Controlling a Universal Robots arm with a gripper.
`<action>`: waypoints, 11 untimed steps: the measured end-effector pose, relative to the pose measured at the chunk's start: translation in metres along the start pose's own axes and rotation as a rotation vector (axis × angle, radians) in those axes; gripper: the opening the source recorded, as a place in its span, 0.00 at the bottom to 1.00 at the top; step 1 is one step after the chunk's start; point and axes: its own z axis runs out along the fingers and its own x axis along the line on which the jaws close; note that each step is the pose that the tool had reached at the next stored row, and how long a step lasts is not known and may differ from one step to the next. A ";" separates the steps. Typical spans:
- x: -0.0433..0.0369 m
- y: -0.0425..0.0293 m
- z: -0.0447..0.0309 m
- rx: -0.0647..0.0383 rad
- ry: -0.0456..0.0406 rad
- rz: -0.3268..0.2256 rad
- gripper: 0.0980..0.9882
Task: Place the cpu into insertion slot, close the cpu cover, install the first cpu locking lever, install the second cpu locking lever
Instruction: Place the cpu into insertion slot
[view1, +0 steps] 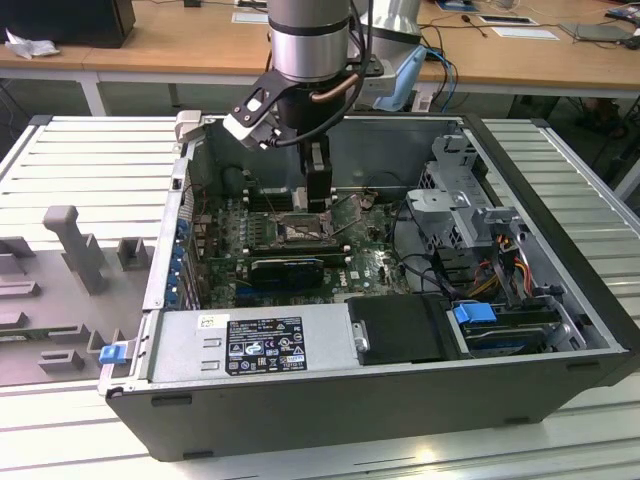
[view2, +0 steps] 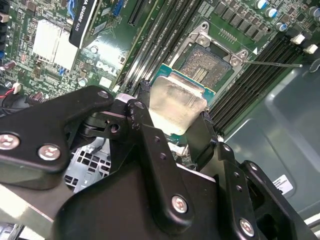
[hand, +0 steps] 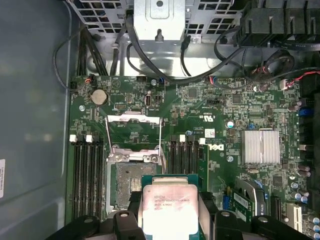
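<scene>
Pincer (view2: 175, 106) is closed on the cpu (view2: 176, 109), gripping it by two opposite edges with the pale metal face toward the cameras in both wrist views. In the exterior view the arm reaches down into the open computer case (view1: 560, 300). The cpu is not seated; it hangs near the insertion slot (hand: 131, 182), whose contact field lies exposed. The cpu cover (hand: 133, 118) is swung open, clear of the slot, on the green motherboard (hand: 210, 105).

Silver cpu (hand: 170, 212) hangs flat near the bare insertion slot (hand: 131, 186). The cpu cover (hand: 134, 131) looks flipped open, I think.
</scene>
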 end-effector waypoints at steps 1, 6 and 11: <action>0.0000 -0.0001 0.0013 0.000 0.0000 0.000 0.49; -0.0001 -0.0005 0.0058 0.000 0.0000 0.000 0.49; -0.0001 -0.0008 0.0086 0.000 0.0000 0.000 0.49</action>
